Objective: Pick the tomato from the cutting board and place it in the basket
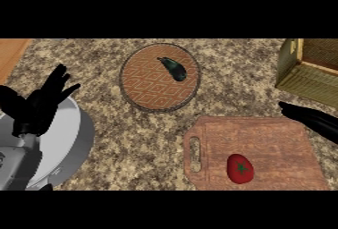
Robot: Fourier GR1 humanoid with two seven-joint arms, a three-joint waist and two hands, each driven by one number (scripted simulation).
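**Tomato lying on the board, both my hands apart from it**

I am looking steeply down at the speckled stone worktop (125, 134). The tomato (240, 168) is lying on the wooden cutting board (264, 138), in the board's lower middle part, red with a small dark green stem mark showing on top. Nothing is touching it.

My right hand (310, 118) is coming in from the right edge, just above the board's upper right corner. Only a dark, tapering part of it is showing, so I cannot tell whether its fingers are straight or curled. It is holding nothing that I can see.

My left hand (43, 105) is showing at the left edge, fingers spread and pointing up, holding nothing. It is sitting over a grey round pot (73, 138).

The basket (310, 71) is standing at the upper right, partly cut off by the edge, well apart from the tomato. A round patterned plate (155, 85) is lying at the upper middle with a dark eggplant (174, 69) on its upper part.
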